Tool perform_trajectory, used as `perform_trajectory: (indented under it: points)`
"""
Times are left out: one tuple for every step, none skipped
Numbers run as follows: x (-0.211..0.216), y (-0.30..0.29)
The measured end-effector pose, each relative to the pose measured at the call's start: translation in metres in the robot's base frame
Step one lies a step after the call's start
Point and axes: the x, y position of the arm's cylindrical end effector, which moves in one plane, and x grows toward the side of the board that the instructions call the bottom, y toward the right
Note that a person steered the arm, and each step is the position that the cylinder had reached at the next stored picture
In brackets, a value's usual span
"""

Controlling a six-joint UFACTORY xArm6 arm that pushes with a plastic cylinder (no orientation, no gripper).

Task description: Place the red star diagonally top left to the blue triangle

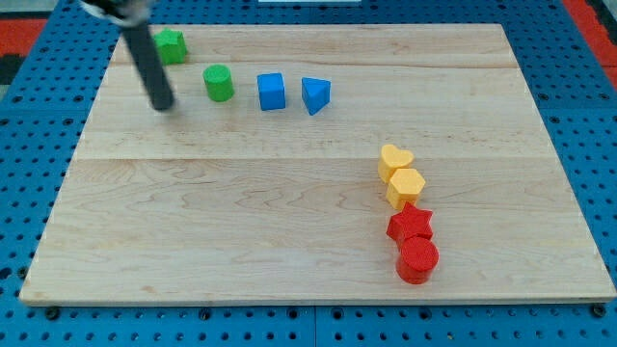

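A pale wooden table made of long planks lies on a blue pegboard surface dotted with holes; red areas of pegboard show at the view's top corners.

The arm has no jawed end effector, so nothing opens, closes or holds; it ends in a straight dark rod slanting down from the view's top left; my tip rests on the table near the top left, just left of the green cylinder and below a second green block whose shape is hard to make out; the tip touches neither.

A row runs along the view's top: the green cylinder, then a blue cube, then the blue triangle, a wedge with its point facing down and to the view's left; the three stand slightly apart.

The red star sits well apart from them, in the lower right part of the table; it is a bright red, chunky block with short blunt points, its top face a little lighter than its sides; it is wedged in a column of four touching blocks; above it are a yellow heart and a yellow hexagon-like block; below it is a red cylinder; the star lies far from my tip, below and to the right of the blue triangle.
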Motion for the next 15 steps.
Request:
perform_trajectory:
  points:
    - [0.055, 0.102]
    - [0.101, 0.144]
    - [0.143, 0.160]
    - [0.173, 0.173]
    - [0.166, 0.230]
    - [0.161, 0.303]
    - [0.149, 0.339]
    - [0.111, 0.342]
    - [0.073, 0.314]
    - [0.034, 0.323]
    - [-0.003, 0.334]
    - [-0.027, 0.291]
    - [-0.041, 0.311]
    - [-0.041, 0.362]
    - [-0.041, 0.372]
